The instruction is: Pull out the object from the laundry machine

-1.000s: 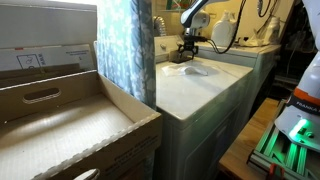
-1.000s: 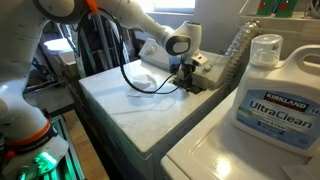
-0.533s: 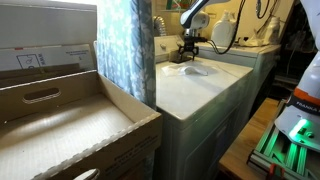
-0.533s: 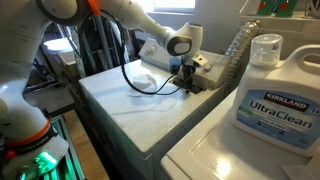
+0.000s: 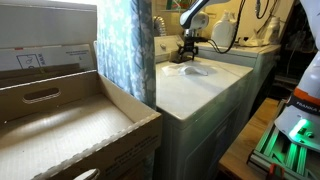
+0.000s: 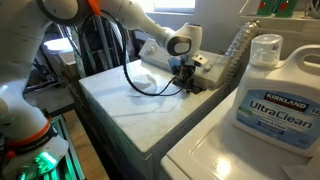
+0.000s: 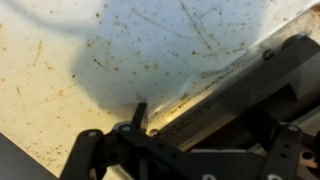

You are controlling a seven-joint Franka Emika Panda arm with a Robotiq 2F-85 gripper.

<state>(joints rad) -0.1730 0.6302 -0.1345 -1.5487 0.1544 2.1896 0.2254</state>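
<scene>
In an exterior view, the washer stands in the middle with its white lid shut and smooth. The arm reaches down over the far end of the lid, and the gripper points straight down, at or just above the surface near the back panel. It is too small here to tell whether the jaws are spread or pressed together. A blue curtain hangs beside the washer, an open cardboard box fills the foreground, and a greyer appliance stands beyond. In an exterior view from the opposite side, the arm comes in from the upper left, and the gripper sits low at the lid's back edge, beside the raised panel. A small dark shape lies right under its tips, seemingly the object, on top of the washer; grip or contact cannot be made out. A black cable loops over the lid past a pale cloth, and a detergent jug stands on the near appliance. In the wrist view, the speckled lid fills the frame, shadowed in the middle. The dark gripper linkage crosses the bottom, one tip showing near the centre, and the jaws stand wide open.
</scene>
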